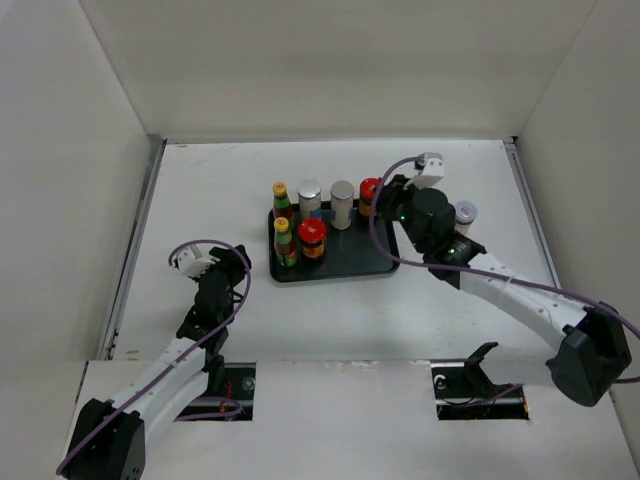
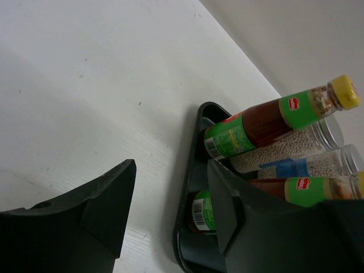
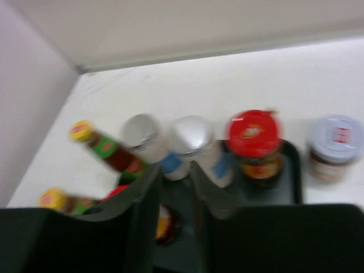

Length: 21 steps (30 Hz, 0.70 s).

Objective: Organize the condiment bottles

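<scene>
A black tray [image 1: 345, 268] holds two yellow-capped sauce bottles [image 1: 281, 196] [image 1: 285, 238], two silver-lidded jars [image 1: 309, 196] [image 1: 342, 198] and two red-lidded jars [image 1: 312, 236] [image 1: 369, 190]. One white-lidded jar [image 1: 465, 213] stands on the table right of the tray. My right gripper [image 1: 392, 200] hovers at the tray's back right corner, beside the red-lidded jar [image 3: 254, 136]. In the blurred right wrist view its jaws [image 3: 176, 170] stand narrowly apart and empty. My left gripper [image 1: 240, 262] is open and empty left of the tray, over bare table [image 2: 170, 170].
White walls enclose the table on three sides. In the left wrist view the tray's rim [image 2: 190, 187] lies just past my right finger [image 2: 227, 210], with the bottles lined up behind it. The lone jar [image 3: 335, 145] sits close to my right arm.
</scene>
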Each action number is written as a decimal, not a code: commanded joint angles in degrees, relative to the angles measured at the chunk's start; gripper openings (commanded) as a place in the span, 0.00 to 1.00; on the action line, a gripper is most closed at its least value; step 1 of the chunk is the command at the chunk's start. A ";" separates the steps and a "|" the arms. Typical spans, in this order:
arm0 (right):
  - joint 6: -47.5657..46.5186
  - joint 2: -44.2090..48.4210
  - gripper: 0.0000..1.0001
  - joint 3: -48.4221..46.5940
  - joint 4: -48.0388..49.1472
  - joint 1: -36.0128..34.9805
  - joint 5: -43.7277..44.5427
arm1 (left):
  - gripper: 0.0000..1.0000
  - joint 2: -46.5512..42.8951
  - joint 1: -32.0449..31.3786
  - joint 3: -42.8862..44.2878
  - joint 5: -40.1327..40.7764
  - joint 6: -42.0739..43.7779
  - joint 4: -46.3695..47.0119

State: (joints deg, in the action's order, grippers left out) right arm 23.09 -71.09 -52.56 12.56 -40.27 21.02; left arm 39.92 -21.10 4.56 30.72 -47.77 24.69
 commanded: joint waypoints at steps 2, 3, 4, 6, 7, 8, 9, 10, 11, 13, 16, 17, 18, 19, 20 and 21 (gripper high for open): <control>1.17 -3.34 0.29 2.46 -2.88 11.03 1.13 | 0.51 0.42 -0.56 0.01 0.13 0.57 3.26; 1.08 -4.92 0.32 2.11 -3.15 12.96 1.39 | 0.51 0.86 -0.65 0.10 0.13 0.57 3.44; 0.73 -6.76 0.38 1.50 -2.89 14.55 1.66 | 0.51 1.03 -0.65 0.19 -0.13 0.66 3.52; -0.06 -11.07 0.51 -0.08 -0.44 17.36 0.61 | 0.51 0.51 -0.65 0.01 -0.31 0.66 3.26; -0.67 -13.18 0.59 -1.40 0.01 18.42 -0.26 | 0.51 0.16 -0.65 -0.07 0.13 0.75 3.44; -1.38 -15.29 0.67 -2.80 0.01 19.04 -0.53 | 0.51 0.07 -0.65 -0.07 0.13 0.83 3.52; -1.64 -16.96 0.71 -4.30 -0.25 19.74 -0.80 | 0.51 0.16 -0.65 -0.07 0.22 0.83 3.53; -1.73 -18.54 0.75 -5.79 -0.86 20.27 -1.15 | 0.51 0.33 -0.47 0.01 0.13 0.92 3.35; -1.91 -20.12 0.78 -7.28 -1.48 20.63 -1.67 | 0.51 0.33 -0.47 0.10 -0.13 1.10 3.09; -2.17 -23.29 0.82 -9.66 -2.09 21.15 -2.55 | 0.51 -0.63 -0.47 -0.16 0.13 1.19 3.00; -2.00 -26.64 0.84 -11.25 -2.28 21.42 -3.26 | 0.51 -0.11 -0.39 -0.08 0.22 1.19 3.26; -2.17 -27.60 0.84 -11.43 -1.75 21.51 -3.44 | 0.51 0.15 -0.30 0.10 -0.30 1.19 3.00; -2.26 -28.31 0.84 -11.60 -1.31 21.51 -3.44 | 0.51 0.24 -0.30 0.10 -0.40 1.19 3.00; -2.26 -29.27 0.84 -11.87 -1.05 21.51 -3.52 | 0.51 0.24 -0.30 0.10 -0.40 1.19 3.00; -2.26 -30.15 0.83 -12.30 -1.30 21.51 -3.53 | 0.51 0.33 -0.38 0.10 -0.14 1.19 3.35; -2.26 -30.86 0.82 -12.66 -1.48 21.51 -3.53 | 0.51 0.59 -0.38 0.10 -0.05 1.19 3.52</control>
State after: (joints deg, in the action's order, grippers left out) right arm 21.37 -100.12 -62.43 9.37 -19.09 18.37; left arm 40.29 -21.52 4.56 30.76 -47.27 25.12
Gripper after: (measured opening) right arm 0.827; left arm 0.513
